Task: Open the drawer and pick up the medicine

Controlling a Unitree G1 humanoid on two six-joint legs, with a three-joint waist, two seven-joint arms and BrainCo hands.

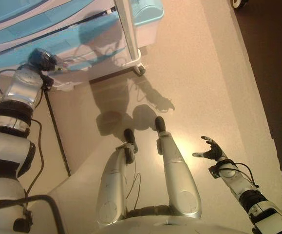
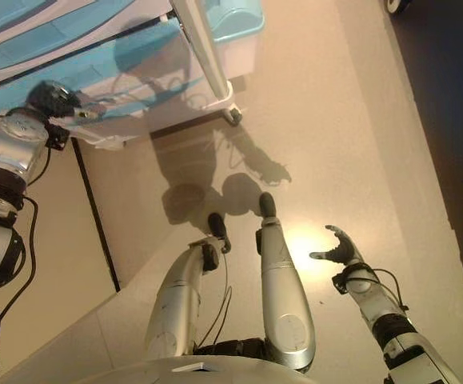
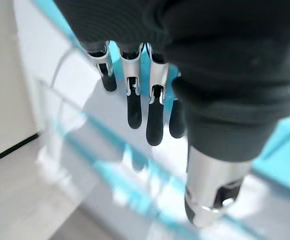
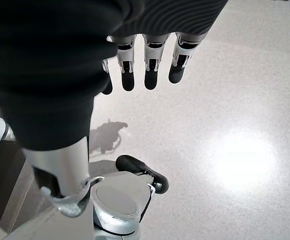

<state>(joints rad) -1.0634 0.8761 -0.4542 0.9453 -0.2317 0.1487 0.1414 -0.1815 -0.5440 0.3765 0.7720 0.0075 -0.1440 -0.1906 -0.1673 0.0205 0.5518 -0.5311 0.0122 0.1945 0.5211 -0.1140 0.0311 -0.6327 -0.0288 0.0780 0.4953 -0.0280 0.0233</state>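
A white cart with light-blue drawers (image 1: 82, 29) stands at the far left. My left hand (image 1: 42, 59) is up against the front of a lower drawer (image 1: 89, 61). In the left wrist view its fingers (image 3: 134, 105) are straight and lie close over the drawer's pale front with its blue edge (image 3: 134, 185); they are curled round nothing. My right hand (image 1: 210, 150) hangs open and empty over the bare floor at the lower right, fingers spread (image 4: 150, 70). No medicine shows in any view.
The cart rests on castors, one (image 1: 140, 69) at its near right corner, with a white upright post (image 1: 126, 29) beside it. A darker floor area (image 1: 272, 58) runs along the right side. Another wheel (image 1: 238, 4) shows at the top right.
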